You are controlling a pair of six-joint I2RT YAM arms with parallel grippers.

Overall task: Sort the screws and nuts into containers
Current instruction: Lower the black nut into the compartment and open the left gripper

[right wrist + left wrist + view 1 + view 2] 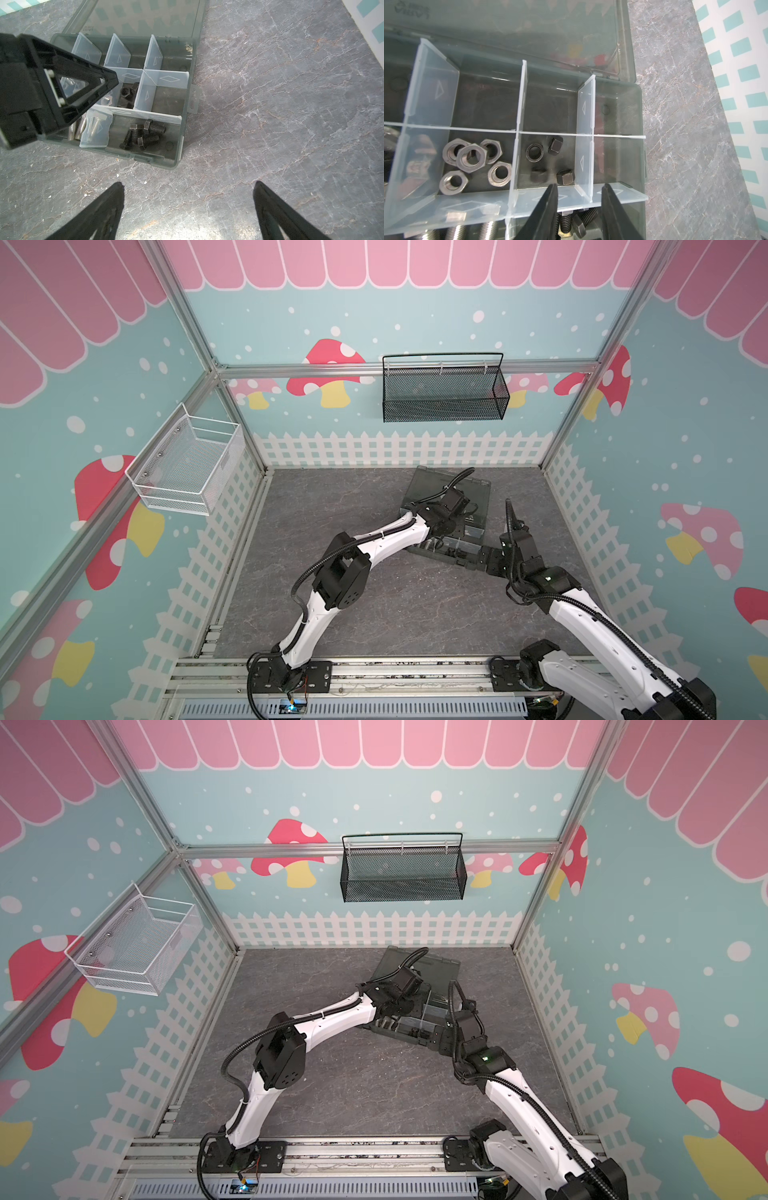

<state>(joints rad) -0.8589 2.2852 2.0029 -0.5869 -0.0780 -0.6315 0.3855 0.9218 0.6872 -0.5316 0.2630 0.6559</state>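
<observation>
In both top views the organiser box (480,495) lies open at the back of the table (332,531), half covered by the left arm. Its contents are too small to read, and no loose hardware shows on the grey surface. The left wrist view has the left gripper (580,188) with jaws apart and nothing between them, above the black nuts (534,153), one of them blurred. Silver nuts (471,160) fill the neighbouring compartment. The right wrist view shows the right gripper (189,187) spread wide over bare table, with black screws (145,134) and silver screws (80,128) in separate compartments. Sorting looks almost finished, though the left gripper hides several cells.
</observation>
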